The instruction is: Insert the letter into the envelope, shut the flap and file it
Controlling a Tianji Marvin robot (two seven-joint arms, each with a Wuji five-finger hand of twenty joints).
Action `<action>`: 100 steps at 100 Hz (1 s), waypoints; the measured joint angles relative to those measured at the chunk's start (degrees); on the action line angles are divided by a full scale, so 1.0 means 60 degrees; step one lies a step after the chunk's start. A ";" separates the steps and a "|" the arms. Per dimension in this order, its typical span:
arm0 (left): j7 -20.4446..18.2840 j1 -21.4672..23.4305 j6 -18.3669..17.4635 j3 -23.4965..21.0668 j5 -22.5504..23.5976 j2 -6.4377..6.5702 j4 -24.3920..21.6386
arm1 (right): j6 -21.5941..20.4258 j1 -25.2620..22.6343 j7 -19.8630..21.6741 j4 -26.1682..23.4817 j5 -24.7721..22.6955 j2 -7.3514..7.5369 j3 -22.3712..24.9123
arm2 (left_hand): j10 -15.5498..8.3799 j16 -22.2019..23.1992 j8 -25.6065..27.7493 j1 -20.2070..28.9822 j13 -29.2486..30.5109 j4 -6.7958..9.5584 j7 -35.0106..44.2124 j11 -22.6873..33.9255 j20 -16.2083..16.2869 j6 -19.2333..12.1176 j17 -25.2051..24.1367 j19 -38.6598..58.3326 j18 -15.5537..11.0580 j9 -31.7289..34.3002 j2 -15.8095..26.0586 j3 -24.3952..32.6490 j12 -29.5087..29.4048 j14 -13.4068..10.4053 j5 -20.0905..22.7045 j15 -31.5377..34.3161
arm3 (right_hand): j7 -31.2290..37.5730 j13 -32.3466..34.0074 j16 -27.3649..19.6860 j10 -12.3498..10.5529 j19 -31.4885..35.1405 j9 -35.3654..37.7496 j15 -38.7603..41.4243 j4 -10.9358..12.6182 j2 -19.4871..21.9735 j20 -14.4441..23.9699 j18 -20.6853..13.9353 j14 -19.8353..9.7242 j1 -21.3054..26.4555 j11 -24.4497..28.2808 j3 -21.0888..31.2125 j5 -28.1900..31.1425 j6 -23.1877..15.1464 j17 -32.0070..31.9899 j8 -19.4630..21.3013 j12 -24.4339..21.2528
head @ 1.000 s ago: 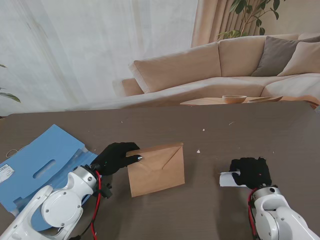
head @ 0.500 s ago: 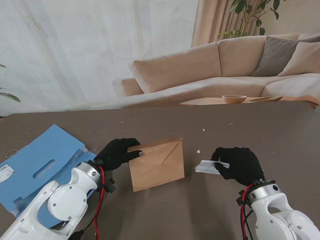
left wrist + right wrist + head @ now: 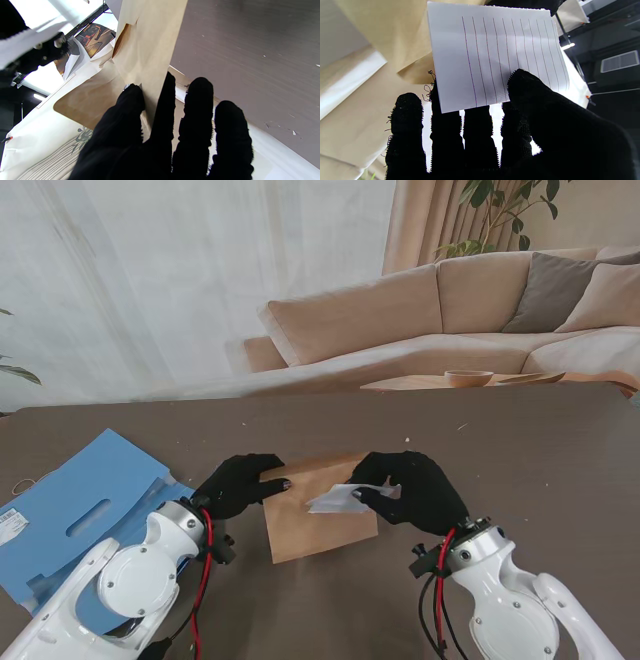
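1. A flat blue plastic file folder [image 3: 75, 515] lay open at the left of the dark desk [image 3: 520, 450]; nothing showed inside it, so filing looked far off.
2. The black-gloved left hand [image 3: 235, 486] pinched the left edge of the brown paper envelope [image 3: 315, 525] between thumb and fingers [image 3: 160, 107], lifting that edge off the desk.
3. The envelope appeared empty; whether its mouth gaped enough could not be told.
4. The black-gloved right hand [image 3: 415, 490] gripped the white lined letter [image 3: 335, 498], thumb against fingers [image 3: 475, 125], above the envelope.
5. Insertion was the step in hand; next, the letter's leading edge needed aligning with the opening and sliding in.
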 measured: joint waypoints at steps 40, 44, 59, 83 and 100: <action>-0.0336 0.0144 0.0179 -0.0005 -0.0347 0.0032 -0.0514 | -0.0524 0.1494 -0.0644 0.1258 0.0178 -0.0173 -0.1099 | 0.0000 0.0022 0.0000 0.0000 0.0000 0.0000 0.0001 0.0001 0.0082 -0.0001 0.0000 0.0000 0.0000 -0.0001 0.0000 0.0000 0.0000 0.0002 0.0000 0.0038 | -0.0056 0.0000 0.0005 0.0019 0.0111 0.0257 0.0021 -0.0200 0.0008 0.0099 0.0057 0.0000 0.0000 -0.0032 -0.0007 0.0002 0.0000 0.0001 0.0000 0.0046; -0.0350 0.0146 0.0185 -0.0003 -0.0347 0.0034 -0.0525 | -0.0551 0.1548 -0.0664 0.1294 0.0231 -0.0183 -0.1159 | 0.0000 0.0023 0.0001 0.0000 0.0000 0.0000 0.0000 0.0001 0.0084 -0.0001 0.0000 0.0000 0.0000 -0.0001 0.0000 0.0000 0.0000 0.0002 0.0000 0.0038 | -0.0056 0.0000 0.0005 0.0019 0.0111 0.0257 0.0021 -0.0268 0.0013 0.0100 0.0057 0.0000 0.0000 -0.0032 -0.0007 0.0002 0.0000 0.0001 0.0000 0.0046; -0.0422 0.0167 0.0186 -0.0023 -0.0540 0.0039 -0.0556 | -0.0583 0.1744 -0.1241 0.1517 -0.0167 -0.0236 -0.1412 | 0.0000 0.0025 0.0001 0.0000 0.0000 0.0000 0.0001 0.0002 0.0085 -0.0001 0.0000 0.0000 0.0000 -0.0002 0.0000 0.0000 0.0000 0.0003 0.0000 0.0038 | -0.0057 0.0000 0.0005 0.0019 0.0114 0.0257 0.0022 -0.0345 0.0016 0.0104 0.0061 0.0001 0.0000 -0.0041 -0.0007 0.0003 -0.0019 0.0001 0.0000 0.0046; -0.0550 0.0305 0.0106 -0.0193 -0.0656 0.0051 -0.0698 | -0.0143 0.1899 -0.2377 0.1848 -0.2006 -0.0289 -0.1596 | 0.0000 0.0026 0.0001 0.0000 0.0000 0.0000 0.0000 0.0002 0.0092 -0.0001 0.0000 0.0000 0.0000 -0.0002 0.0000 0.0000 0.0000 0.0003 0.0000 0.0038 | -0.0057 0.0145 0.0006 0.0000 0.0115 0.0361 0.0034 -0.0357 0.0016 0.0200 0.0062 0.0001 0.0000 -0.0128 -0.0007 0.0004 -0.0051 0.0001 0.0000 0.0046; -0.0562 0.0375 0.0008 -0.0284 -0.0656 0.0067 -0.0764 | 0.0262 0.1891 -0.2589 0.1854 -0.2806 -0.0260 -0.1618 | 0.0000 0.0027 0.0001 0.0000 0.0000 0.0000 0.0001 0.0002 0.0094 -0.0001 0.0000 0.0000 0.0000 -0.0002 0.0000 0.0000 0.0000 0.0004 0.0000 0.0038 | -0.0057 0.0150 0.0067 0.0000 0.0115 0.0361 0.0144 -0.0359 0.0016 0.0201 0.0062 0.0001 0.0000 -0.0128 -0.0007 0.0004 -0.0055 0.0002 0.0000 0.0063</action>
